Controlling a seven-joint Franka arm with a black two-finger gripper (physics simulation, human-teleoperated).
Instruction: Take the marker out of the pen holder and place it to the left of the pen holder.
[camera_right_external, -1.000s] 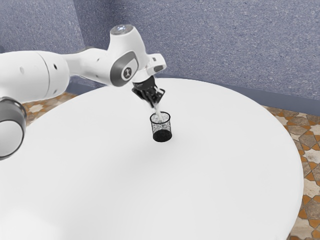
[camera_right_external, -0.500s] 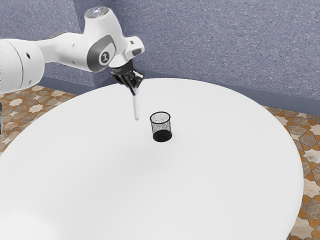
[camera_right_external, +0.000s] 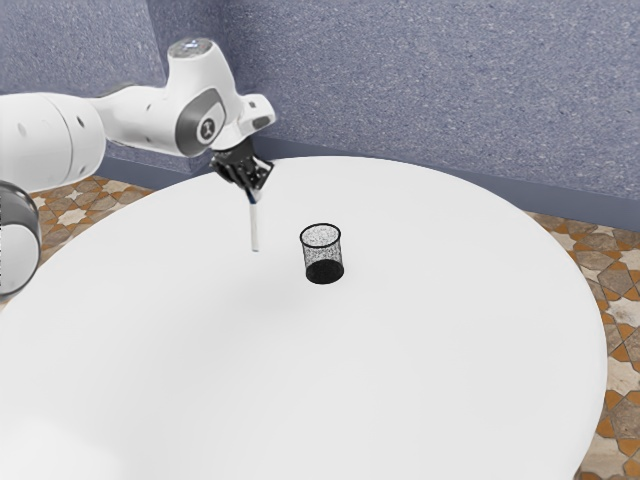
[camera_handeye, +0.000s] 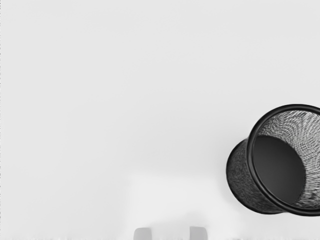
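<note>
You can read no words or numbers; a small pale mark (camera_right_external: 208, 129) sits on the dark panel (camera_right_external: 188, 131) of the arm (camera_right_external: 140, 115), too small to make out.

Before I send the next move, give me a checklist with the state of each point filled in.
1. Marker gripped by the end effector: ok, it hangs below with its dark end at the grip.
2. Marker out of the pen holder: ok, it is on the exterior view's left of the holder, with a gap between them.
3. Marker laid down: not ok, it is near upright and held.
4. Lower tip's clearance over the table: cannot tell.
5. Pen holder upright on the table: ok.
6. Which "left" the task means: cannot tell, so confirm it before lowering.
</note>
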